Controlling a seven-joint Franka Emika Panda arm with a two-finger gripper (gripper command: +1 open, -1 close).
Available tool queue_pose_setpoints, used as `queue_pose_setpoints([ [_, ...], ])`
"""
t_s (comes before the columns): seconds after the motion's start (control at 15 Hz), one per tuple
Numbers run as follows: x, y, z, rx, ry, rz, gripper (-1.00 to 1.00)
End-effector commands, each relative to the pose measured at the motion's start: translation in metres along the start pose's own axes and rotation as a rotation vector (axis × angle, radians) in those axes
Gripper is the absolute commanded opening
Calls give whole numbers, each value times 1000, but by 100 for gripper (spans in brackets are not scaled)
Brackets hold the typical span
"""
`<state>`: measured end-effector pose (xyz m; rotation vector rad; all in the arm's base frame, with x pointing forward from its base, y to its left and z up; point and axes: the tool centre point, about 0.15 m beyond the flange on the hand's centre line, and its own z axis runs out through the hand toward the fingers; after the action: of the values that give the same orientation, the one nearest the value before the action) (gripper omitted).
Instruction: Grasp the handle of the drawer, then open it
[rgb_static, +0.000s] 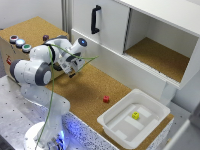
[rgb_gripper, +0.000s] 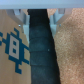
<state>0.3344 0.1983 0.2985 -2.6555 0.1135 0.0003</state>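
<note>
- Handle: a short black bar handle (rgb_gripper: 40, 42) fills the middle of the wrist view from top to bottom, fixed to a light tan drawer front (rgb_gripper: 67, 47); a blue pixel-style figure (rgb_gripper: 15, 45) is printed on the tan face beside it.
- In the exterior view the handle itself is hidden behind the arm; the tan box (rgb_static: 11, 50) it belongs to sits at the left of the frame, with coloured round buttons (rgb_static: 20, 43) on its top.
- The white arm's tool (rgb_static: 72, 70) is in the left-centre of the exterior view, pressed close to the box front.
- In the wrist view two pale fingertips (rgb_gripper: 19, 16) show at the upper edge, one either side of the black bar, so the jaws straddle it; whether they grip it I cannot tell.
- A cork-covered surface (rgb_static: 90, 92) runs through the middle of the exterior view, with a small red block (rgb_static: 106, 99) lying on it.
- A white plastic tub (rgb_static: 112, 122) at the lower right holds a small yellow block (rgb_static: 135, 115).
- A large white cabinet (rgb_static: 112, 30) at the upper right has a long upright black handle (rgb_static: 95, 20) and an open cork-lined compartment (rgb_static: 160, 57).
</note>
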Motion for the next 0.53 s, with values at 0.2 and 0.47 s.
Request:
queue_pose_setpoints([
  [0.2, 1, 66, 14, 16, 37, 88, -100],
  [0.47, 3, 51, 1, 4, 43, 63, 100],
])
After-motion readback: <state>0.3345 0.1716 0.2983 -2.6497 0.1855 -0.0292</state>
